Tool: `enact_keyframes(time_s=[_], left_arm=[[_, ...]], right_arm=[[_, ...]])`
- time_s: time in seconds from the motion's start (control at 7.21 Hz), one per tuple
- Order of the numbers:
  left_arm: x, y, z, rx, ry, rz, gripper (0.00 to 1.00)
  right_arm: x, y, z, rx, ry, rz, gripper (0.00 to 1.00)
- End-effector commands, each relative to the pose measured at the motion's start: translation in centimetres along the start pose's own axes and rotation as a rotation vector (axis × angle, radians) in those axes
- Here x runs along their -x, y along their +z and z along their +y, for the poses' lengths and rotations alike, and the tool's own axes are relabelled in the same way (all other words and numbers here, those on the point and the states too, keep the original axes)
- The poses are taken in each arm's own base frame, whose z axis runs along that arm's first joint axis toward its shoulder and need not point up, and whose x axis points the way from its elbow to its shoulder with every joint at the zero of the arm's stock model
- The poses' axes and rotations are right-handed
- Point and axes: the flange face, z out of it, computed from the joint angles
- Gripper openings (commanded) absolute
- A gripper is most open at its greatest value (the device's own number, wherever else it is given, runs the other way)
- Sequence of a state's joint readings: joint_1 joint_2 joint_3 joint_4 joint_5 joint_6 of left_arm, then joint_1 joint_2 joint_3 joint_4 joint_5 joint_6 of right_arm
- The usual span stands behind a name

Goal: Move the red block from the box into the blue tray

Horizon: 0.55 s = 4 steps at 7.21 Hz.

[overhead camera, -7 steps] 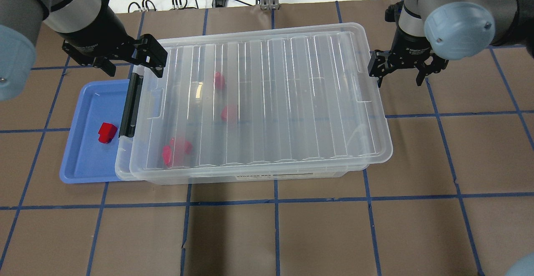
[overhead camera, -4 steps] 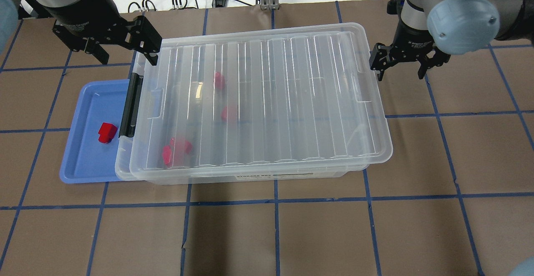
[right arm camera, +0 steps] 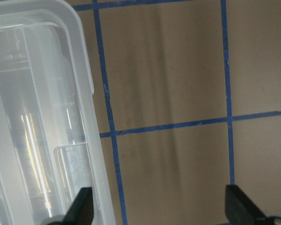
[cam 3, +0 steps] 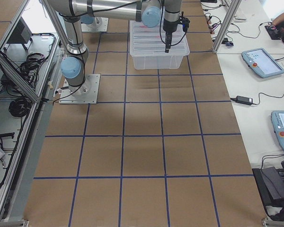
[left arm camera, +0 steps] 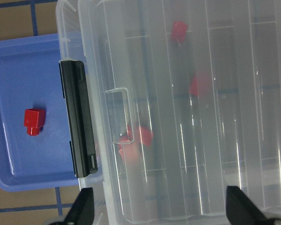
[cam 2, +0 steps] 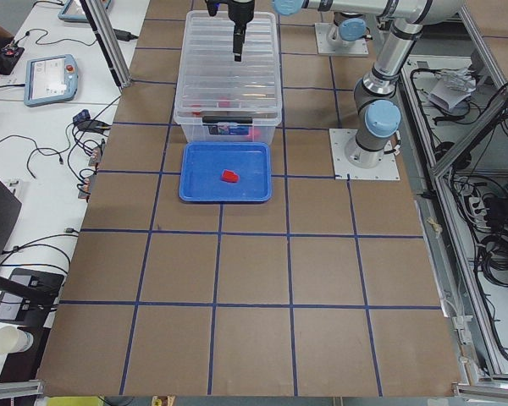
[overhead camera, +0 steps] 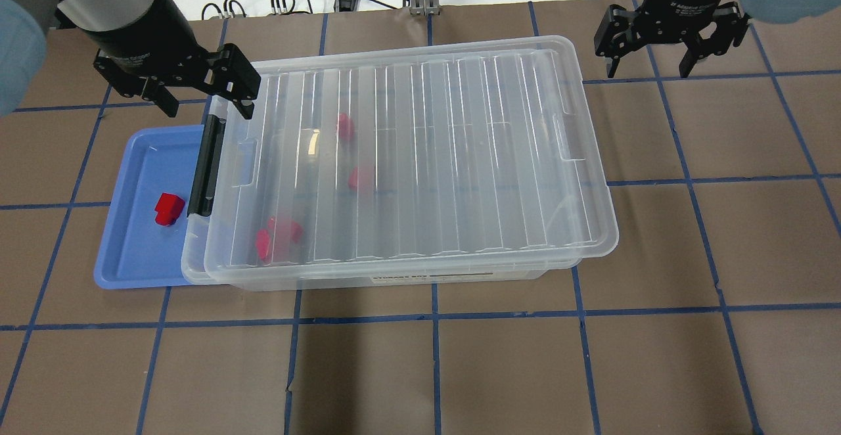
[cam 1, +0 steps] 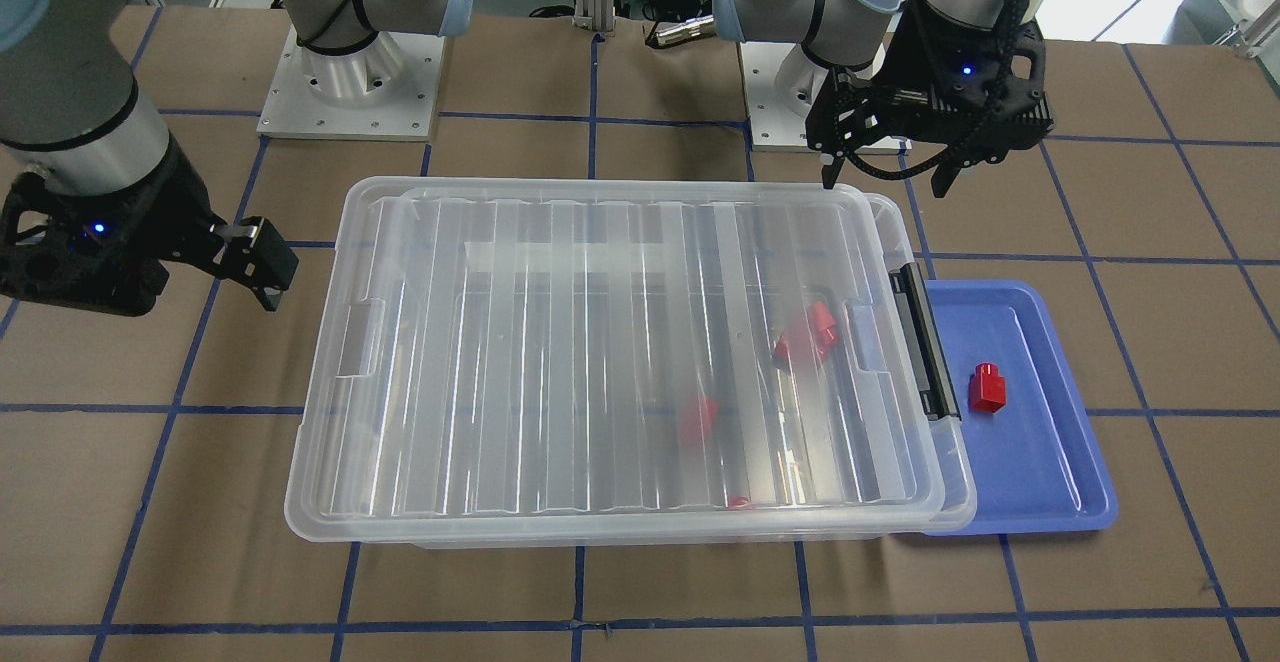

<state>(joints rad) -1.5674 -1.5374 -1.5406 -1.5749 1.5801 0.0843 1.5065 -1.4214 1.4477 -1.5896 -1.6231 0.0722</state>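
Here the red block (overhead camera: 169, 209) lies in the blue tray (overhead camera: 131, 254) at the frame's left, beside the black latch (overhead camera: 204, 165) of the lidded box (overhead camera: 328, 278). More red pieces (overhead camera: 279, 238) show through the lid (overhead camera: 460, 126). The left pincer (overhead camera: 205, 101) hangs spread over the box's upper-left corner; the right pincer (overhead camera: 649, 67), also spread, holds nothing at upper right.

Robotics lab, not a shop floor. The surface (cam 2: 254, 279) is papered brown and marked off with a blue tape grid (cam 2: 218, 254). Two industrial arms (cam 3: 75, 35) are bolted to steel base plates (cam 3: 90, 90). Aluminium extrusion framing (cam 2: 106, 38) stands at the cell edge. Teach pendants (cam 3: 262, 63) lie on the white side bench (cam 3: 255, 123), next to a power brick (cam 3: 242, 100). Far side: loose cables (cam 2: 34, 144), a paper cup (cam 2: 6, 340). Cable bundles (cam 2: 499, 245) hang behind the arm bases.
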Motion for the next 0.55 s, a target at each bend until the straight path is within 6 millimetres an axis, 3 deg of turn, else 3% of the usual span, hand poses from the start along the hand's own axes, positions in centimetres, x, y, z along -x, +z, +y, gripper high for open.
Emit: enact_keyframes(time_s=[0.0, 0.42], left_arm=[[0.1, -0.5, 0.4, -0.010, 0.002, -0.011, 1.00], [0.4, -0.5, 0.4, -0.012, 0.003, -0.043, 1.00]], right_arm=[[0.1, -2.9, 3.7, 0.034, 0.021, -0.034, 1.00], [1.0, -3.6, 5.0, 0.045, 0.009, -0.077, 1.00]])
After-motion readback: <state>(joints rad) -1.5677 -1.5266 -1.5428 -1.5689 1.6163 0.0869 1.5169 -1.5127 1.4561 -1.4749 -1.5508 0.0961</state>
